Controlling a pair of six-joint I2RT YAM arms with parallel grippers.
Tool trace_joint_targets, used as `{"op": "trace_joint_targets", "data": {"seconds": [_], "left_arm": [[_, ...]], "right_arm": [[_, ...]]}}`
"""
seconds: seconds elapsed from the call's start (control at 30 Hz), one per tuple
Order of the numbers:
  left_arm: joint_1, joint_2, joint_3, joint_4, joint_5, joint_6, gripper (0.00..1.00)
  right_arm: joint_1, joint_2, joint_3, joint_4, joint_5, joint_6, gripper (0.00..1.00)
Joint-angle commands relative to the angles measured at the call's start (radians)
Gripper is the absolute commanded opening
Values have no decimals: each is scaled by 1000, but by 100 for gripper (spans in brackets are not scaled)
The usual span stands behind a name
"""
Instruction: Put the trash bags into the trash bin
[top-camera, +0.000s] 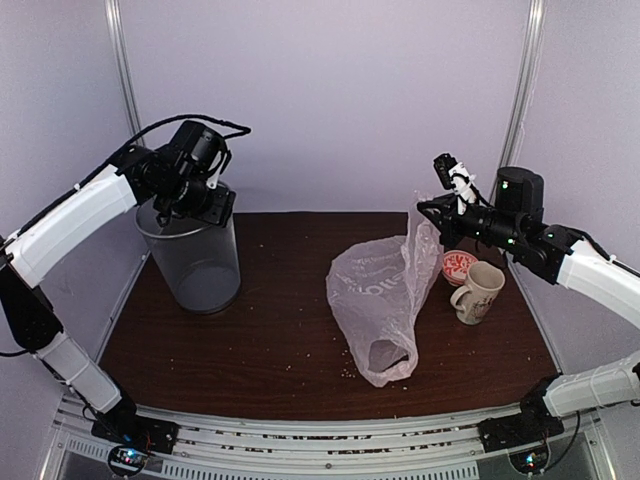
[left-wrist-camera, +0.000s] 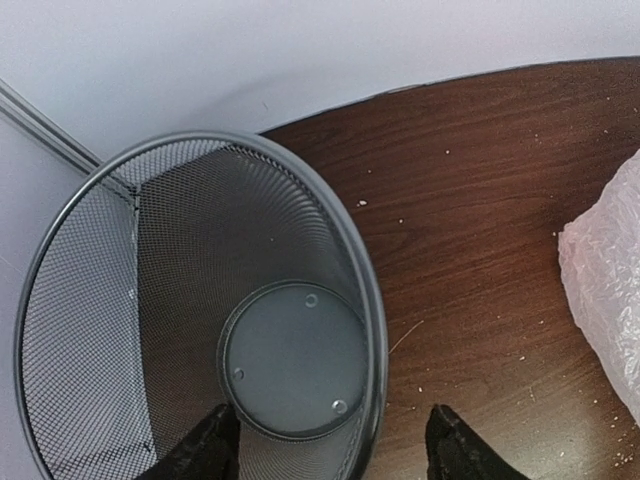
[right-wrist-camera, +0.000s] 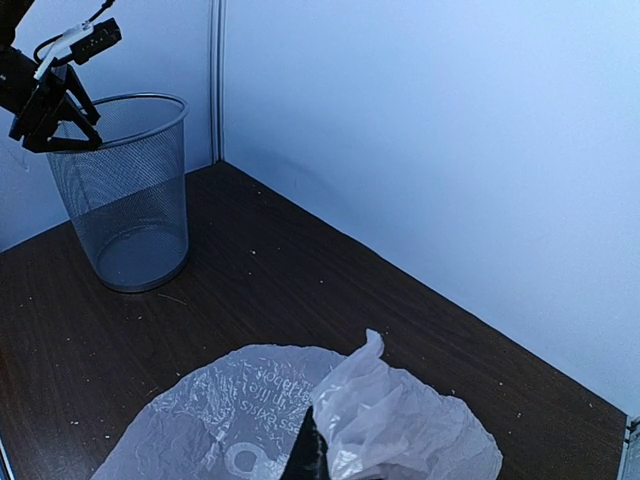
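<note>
The right pincer (top-camera: 424, 213) pinches the top of the trash bag (top-camera: 378, 300). The rest of the bag hangs down onto the brown tabletop (top-camera: 250, 350). The left pincer (left-wrist-camera: 332, 420) is spread wide and holds nothing. It hangs over the trash bin (top-camera: 195, 260) at the back left. A mug (top-camera: 478, 292) sits near the bag.

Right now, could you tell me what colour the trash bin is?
Grey mesh trash bin, shown best in the left wrist view.

White print on the trash bag (top-camera: 383, 292): lines of lettering and a round logo. Mirrored through crumpled film, not legible. No other text seen.
</note>
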Motion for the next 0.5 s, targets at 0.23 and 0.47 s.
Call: {"op": "trace_joint_targets", "data": {"seconds": [0.23,0.47], "left_arm": [[3,79,37,-75,-24,43,46],[3,81,61,-89,13,45,20]], "right_arm": [[7,-16,-18,10,13,-16,0],[7,-25,-18,10,20,-21,0]]}}
